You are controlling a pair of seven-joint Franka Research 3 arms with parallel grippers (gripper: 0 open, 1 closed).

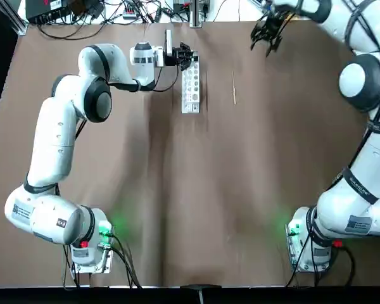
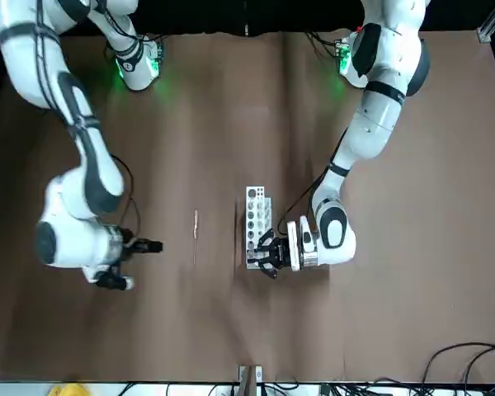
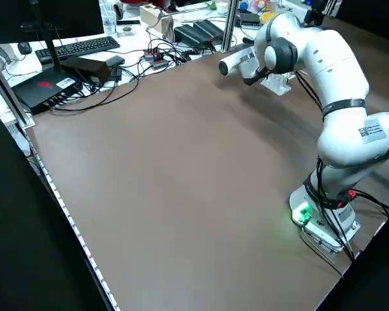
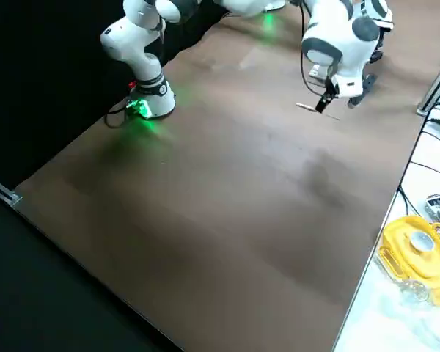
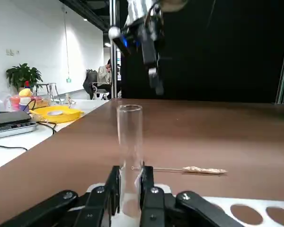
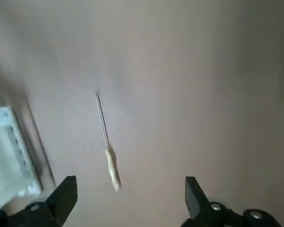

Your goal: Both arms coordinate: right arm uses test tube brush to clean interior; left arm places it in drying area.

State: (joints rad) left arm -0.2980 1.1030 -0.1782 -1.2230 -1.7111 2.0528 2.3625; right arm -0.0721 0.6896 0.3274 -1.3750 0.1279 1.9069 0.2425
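The white rack (image 1: 190, 88) serves as the landmark, standing toward the far side of the brown table (image 1: 196, 202) from the arms' bases. Nearest, the two bases sit at the table's near edge, the left arm (image 1: 57, 145) reaching up and across toward the rack. At the rack's far end, the left gripper (image 5: 130, 189) has its fingers (image 5: 147, 182) pressed close on either side of a clear glass test tube (image 5: 129, 142), which stands upright with its lower end at a hole of the rack. Just to the right of the rack, apart from it and lying roughly parallel to it, the test tube brush (image 1: 234, 87) rests flat on the table, untouched; its bristled end (image 6: 112, 171) is thicker than its thin wire handle. Farther off, beyond and to the right of the rack and brush, the right gripper (image 1: 267, 35) hangs above the table on the right arm (image 1: 361, 82), its fingers (image 6: 64, 195) spread wide and holding nothing.
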